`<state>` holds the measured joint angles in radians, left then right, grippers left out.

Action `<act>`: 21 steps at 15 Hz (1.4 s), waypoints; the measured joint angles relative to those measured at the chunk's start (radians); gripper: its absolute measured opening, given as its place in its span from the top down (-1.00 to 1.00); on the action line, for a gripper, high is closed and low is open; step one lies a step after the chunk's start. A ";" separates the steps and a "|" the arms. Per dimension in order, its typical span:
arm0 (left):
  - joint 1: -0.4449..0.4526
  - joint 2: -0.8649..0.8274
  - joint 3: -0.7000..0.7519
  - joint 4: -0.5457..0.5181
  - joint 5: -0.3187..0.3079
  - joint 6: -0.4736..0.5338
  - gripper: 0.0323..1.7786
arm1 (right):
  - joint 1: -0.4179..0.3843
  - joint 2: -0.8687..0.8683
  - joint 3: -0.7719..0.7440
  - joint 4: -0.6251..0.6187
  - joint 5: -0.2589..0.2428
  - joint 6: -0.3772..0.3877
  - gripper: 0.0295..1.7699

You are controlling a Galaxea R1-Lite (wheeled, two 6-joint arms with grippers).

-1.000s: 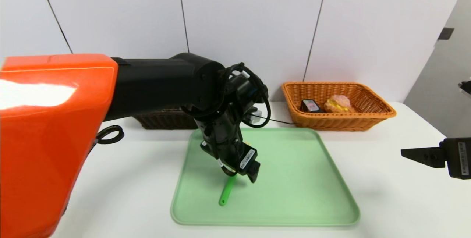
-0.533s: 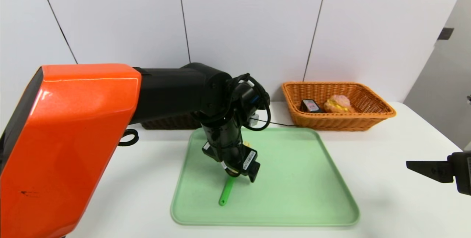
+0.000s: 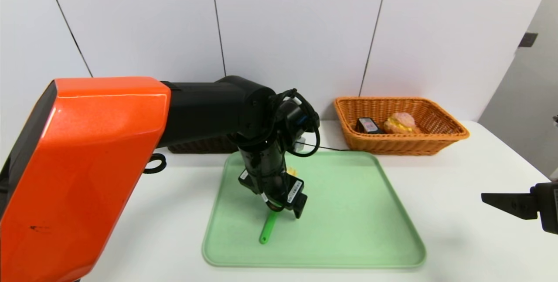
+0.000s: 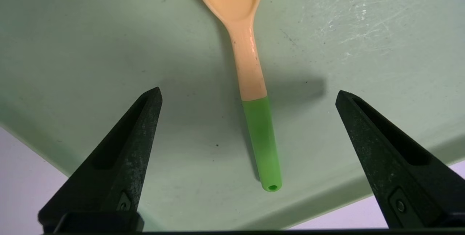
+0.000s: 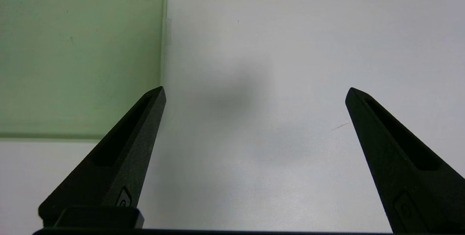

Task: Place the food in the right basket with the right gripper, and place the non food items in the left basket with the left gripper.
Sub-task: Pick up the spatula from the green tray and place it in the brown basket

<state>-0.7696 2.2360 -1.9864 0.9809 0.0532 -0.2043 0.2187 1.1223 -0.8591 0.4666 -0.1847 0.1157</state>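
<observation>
Blocking your view of the dark basket (image 3: 202, 144), your left arm (image 3: 205, 105) crosses it; your left end effector (image 4: 249, 89), fingers apart, hovers over the pasta spoon (image 4: 254, 64) on the green tray (image 3: 348, 212); your right end effector (image 5: 255, 88), spread too, waits right of it

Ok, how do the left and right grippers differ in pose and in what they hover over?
The left gripper is over the green tray, whereas the right gripper is over the white table beside the tray. The left gripper's jaws stand either side of the pasta spoon; the right gripper's have only bare table between them. Both are open and hold nothing.
</observation>
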 joint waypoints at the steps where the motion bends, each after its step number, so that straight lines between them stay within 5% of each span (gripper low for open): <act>1: 0.000 0.000 0.000 0.000 0.000 0.000 -0.90 | 0.000 0.000 0.000 0.000 0.000 0.000 -0.93; 17: -0.002 0.029 0.000 -0.002 0.003 -0.007 -0.90 | -0.001 -0.001 0.005 0.000 0.001 0.000 -0.93; 21: -0.002 0.031 0.000 -0.004 0.003 -0.014 -0.26 | -0.001 -0.003 0.004 0.000 0.002 0.000 -0.93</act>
<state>-0.7715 2.2672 -1.9868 0.9766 0.0566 -0.2187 0.2174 1.1198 -0.8547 0.4670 -0.1828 0.1157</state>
